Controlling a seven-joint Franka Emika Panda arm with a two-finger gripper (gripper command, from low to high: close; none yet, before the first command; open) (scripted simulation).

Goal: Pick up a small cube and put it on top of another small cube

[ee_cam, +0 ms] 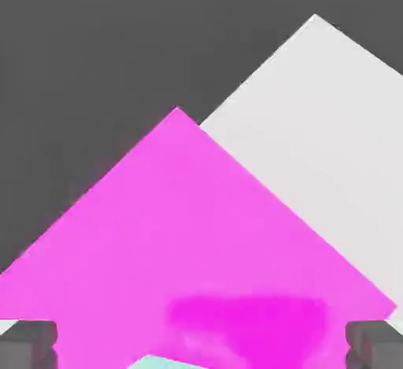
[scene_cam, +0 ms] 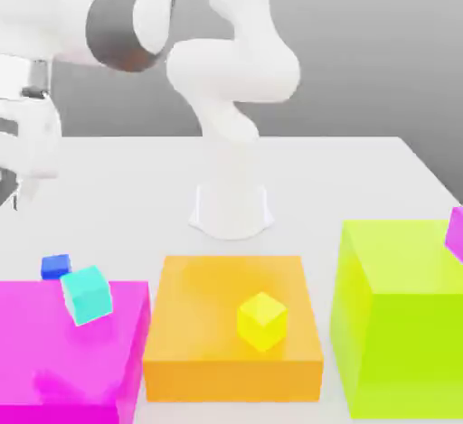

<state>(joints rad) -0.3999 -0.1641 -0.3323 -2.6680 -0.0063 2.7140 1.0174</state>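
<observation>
The exterior view shows the small cube (scene_cam: 55, 267) on the white worktop (scene_cam: 127, 196), just behind the pink block (scene_cam: 72, 359) and right beside the tilted cyan cube (scene_cam: 88, 295). A yellow cube (scene_cam: 262, 320) sits on the orange block (scene_cam: 233, 327). The hand view looks down on the pink block, with the pincer (ee_cam: 201, 348) fingers (ee_cam: 31, 342) wide apart. The arm (scene_cam: 231, 79) seems to reach toward the exterior view's left.

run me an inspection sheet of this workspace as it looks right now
surface: white table, flat.
job's things: deep-blue cube at the magenta block's far edge; cyan cube tilted, overlapping the blue one's near side, whether touching cannot be told.
clutter: yellow cube on the orange block; lime block; magenta object at the picture's edge.
grippers: gripper above the magenta block, open, holding nothing.
cables: nothing seen.
surroundings: grey backdrop.
</observation>
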